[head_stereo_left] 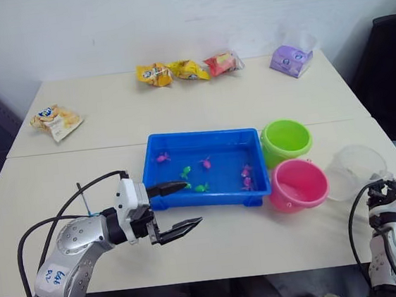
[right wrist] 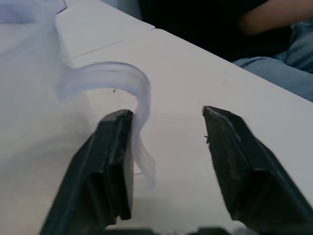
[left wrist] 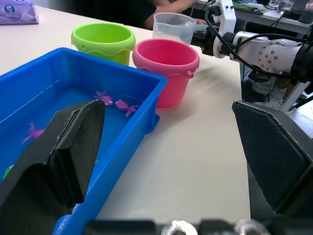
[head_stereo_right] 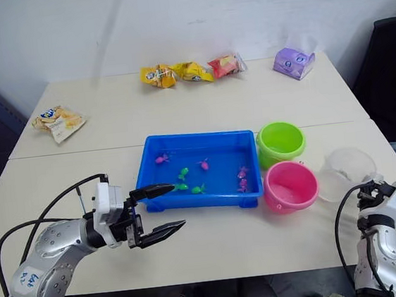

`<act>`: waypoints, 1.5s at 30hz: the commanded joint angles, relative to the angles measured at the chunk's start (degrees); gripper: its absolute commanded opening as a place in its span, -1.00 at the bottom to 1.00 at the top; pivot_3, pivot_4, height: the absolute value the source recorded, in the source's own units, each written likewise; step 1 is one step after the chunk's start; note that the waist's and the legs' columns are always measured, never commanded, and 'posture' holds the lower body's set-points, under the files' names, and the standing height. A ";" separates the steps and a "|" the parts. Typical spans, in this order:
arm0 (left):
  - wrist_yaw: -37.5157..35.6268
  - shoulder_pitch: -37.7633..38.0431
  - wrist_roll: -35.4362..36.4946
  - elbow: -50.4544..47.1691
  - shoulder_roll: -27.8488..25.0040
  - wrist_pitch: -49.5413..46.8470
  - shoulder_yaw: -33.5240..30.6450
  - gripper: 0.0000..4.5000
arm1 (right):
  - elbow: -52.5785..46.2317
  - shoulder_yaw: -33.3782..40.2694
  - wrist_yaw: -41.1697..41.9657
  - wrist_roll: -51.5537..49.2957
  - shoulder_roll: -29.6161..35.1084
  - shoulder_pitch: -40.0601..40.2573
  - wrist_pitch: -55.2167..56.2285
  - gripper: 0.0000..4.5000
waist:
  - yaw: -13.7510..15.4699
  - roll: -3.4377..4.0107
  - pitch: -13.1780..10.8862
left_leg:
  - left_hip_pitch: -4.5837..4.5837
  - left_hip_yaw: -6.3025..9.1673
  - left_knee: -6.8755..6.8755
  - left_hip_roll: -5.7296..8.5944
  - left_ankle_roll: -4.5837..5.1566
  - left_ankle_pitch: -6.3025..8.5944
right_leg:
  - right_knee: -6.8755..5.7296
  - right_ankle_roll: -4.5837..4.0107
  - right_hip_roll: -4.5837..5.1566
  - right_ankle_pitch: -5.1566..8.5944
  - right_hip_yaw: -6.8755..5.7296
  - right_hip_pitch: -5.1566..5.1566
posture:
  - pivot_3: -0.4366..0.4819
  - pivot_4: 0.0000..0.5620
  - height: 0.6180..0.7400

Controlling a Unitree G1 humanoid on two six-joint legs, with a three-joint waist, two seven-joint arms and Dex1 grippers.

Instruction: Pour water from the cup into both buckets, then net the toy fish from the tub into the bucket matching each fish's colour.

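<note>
Right hand (right wrist: 166, 161) spread beside cup (head_stereo_left: 355, 170) handle; left hand (head_stereo_left: 179, 207) spread.

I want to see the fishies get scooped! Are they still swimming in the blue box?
Yes, in. The toy fish, pink and green, all lie inside the blue tub. The pink bucket looks to hold none; the green bucket too.

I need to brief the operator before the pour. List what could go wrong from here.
1. The right gripper is open at the cup's handle, one finger beside it; closing off-centre may let the cup tip.
2. The cup stands close to the pink bucket; a clumsy lift could knock it.
3. The open left gripper sits at the tub's near corner and might nudge it.
</note>
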State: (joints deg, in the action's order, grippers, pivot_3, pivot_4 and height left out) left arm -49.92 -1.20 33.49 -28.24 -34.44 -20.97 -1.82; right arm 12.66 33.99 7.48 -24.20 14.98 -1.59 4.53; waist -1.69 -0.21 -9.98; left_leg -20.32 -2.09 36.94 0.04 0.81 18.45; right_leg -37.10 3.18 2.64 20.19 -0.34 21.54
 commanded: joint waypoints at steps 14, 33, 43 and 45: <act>0.19 -3.24 2.96 -0.42 1.12 -1.18 -0.79 1.00 | -16.70 3.22 1.58 -1.83 6.86 6.60 -2.22 -0.97 | 0.26 0.26 -0.15 | -0.06 0.01 0.02 0.00 0.01 0.00 | 0.02 0.05 0.01 0.00 0.00 0.01 | -0.05 -0.47 1.00; -8.87 -7.90 2.88 4.48 -0.49 -0.59 1.84 1.00 | -29.25 1.57 10.98 14.39 20.68 15.36 2.11 -0.97 | 0.15 0.16 -0.20 | -0.08 -0.01 0.01 0.00 -0.30 -0.18 | 0.14 0.21 -0.09 0.00 0.05 -0.01 | -0.05 -0.47 1.00; -8.59 -7.45 1.75 4.68 0.30 0.52 2.53 1.00 | -27.39 0.02 10.15 25.36 21.83 15.76 8.52 -0.97 | 0.15 0.10 -0.23 | -0.08 -0.02 0.02 0.01 -0.30 -0.18 | 0.14 0.24 -0.09 -0.02 0.07 -0.01 | -0.05 -0.47 1.00; -8.62 -7.37 1.37 4.83 0.29 0.88 2.67 1.00 | -27.15 -0.82 9.89 27.26 21.82 15.75 10.05 -0.97 | 0.14 0.10 -0.23 | -0.08 -0.02 0.03 0.01 -0.30 -0.19 | 0.14 0.24 -0.09 -0.02 0.07 -0.01 | -0.05 -0.47 1.00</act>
State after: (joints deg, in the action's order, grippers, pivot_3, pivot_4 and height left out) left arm -58.36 -8.58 35.34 -22.47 -34.33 -21.11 0.84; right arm -13.34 32.89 18.14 1.93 36.54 14.33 12.01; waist -1.55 -0.12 -10.21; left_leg -20.39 -2.11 36.97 0.05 0.51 18.26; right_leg -36.96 3.43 2.55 20.17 -0.27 21.53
